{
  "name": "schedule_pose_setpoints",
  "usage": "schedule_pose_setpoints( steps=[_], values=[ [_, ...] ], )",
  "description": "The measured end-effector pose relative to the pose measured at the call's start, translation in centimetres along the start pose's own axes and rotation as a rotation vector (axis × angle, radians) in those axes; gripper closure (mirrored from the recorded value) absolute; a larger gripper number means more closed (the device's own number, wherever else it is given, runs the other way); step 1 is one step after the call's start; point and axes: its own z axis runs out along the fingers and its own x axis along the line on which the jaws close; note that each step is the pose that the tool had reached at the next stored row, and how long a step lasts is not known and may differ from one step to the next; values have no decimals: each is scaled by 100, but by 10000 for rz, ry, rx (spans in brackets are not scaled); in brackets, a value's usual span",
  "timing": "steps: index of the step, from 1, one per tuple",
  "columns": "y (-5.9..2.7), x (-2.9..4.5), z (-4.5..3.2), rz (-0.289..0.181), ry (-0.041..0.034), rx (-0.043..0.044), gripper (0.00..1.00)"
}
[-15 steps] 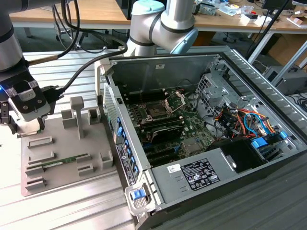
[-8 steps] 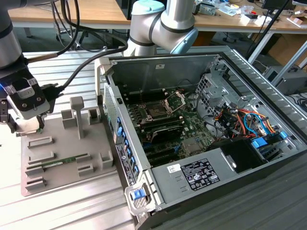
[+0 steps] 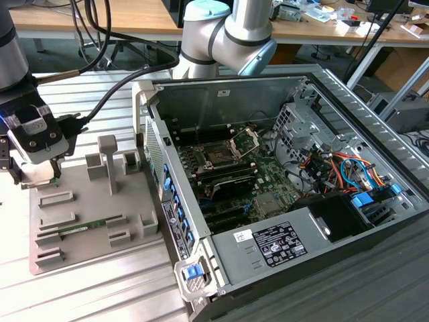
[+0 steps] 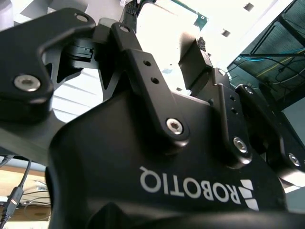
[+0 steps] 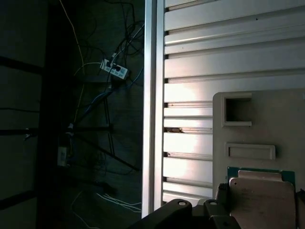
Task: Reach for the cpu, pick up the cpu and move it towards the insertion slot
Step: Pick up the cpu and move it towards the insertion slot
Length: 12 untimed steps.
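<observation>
The cpu (image 5: 261,199) is held between the gripper's fingers above the grey tray (image 5: 286,124), silvery top up with a green rim showing, close to one corner of the tray. In the first wrist view, dark gripper parts sit right at the chip's edge. The gripper (image 3: 35,172) hangs low over the tray's far corner on the exterior view's left. It is part open and has hold of the chip. A green memory stick (image 3: 84,228) lies along the tray's near part. The insertion slot (image 3: 218,155) is well apart, on the motherboard inside the open computer case (image 3: 221,100), with its bracket (image 3: 244,141) hinged up.
</observation>
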Motion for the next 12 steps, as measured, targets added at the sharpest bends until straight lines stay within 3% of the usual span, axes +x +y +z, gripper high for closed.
schedule_pose_setpoints(
  steps=[12],
  values=[
    [2, 0, -78, 0, 0, 0, 45]
  ],
)
